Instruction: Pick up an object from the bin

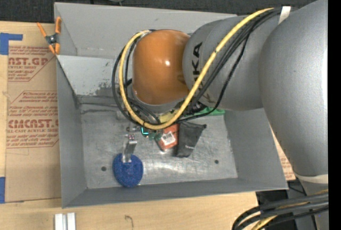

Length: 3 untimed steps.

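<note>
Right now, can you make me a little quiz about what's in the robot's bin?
1. True or false: the blue round thing lies against the back wall of the bin.
2. Which thing is the gripper furthest from? A) the blue round thing B) the black thing C) the orange-red labelled thing
3. Fill in: the rounded cover on the arm's wrist is coloured ____.

Key: 1 false, because it lies near the front wall. 2 A. 3 orange.
</note>
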Each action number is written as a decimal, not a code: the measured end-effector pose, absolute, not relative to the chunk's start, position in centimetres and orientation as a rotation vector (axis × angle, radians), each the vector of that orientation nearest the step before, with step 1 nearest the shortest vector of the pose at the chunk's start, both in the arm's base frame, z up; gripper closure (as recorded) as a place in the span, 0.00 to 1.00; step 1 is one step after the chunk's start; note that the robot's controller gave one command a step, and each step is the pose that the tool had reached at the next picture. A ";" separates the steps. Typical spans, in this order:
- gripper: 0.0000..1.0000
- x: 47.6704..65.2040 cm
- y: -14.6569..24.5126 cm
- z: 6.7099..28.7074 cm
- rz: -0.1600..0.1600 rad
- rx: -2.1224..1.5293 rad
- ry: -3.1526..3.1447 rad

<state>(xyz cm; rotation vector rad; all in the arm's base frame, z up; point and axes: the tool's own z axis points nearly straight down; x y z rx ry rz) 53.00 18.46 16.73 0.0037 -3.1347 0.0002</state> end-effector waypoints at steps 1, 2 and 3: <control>0.00 53.2 18.4 17.2 -0.002 0.001 -3.142; 0.00 51.3 18.2 13.0 -0.002 0.213 -3.138; 0.00 47.8 17.8 12.5 0.001 0.372 -3.115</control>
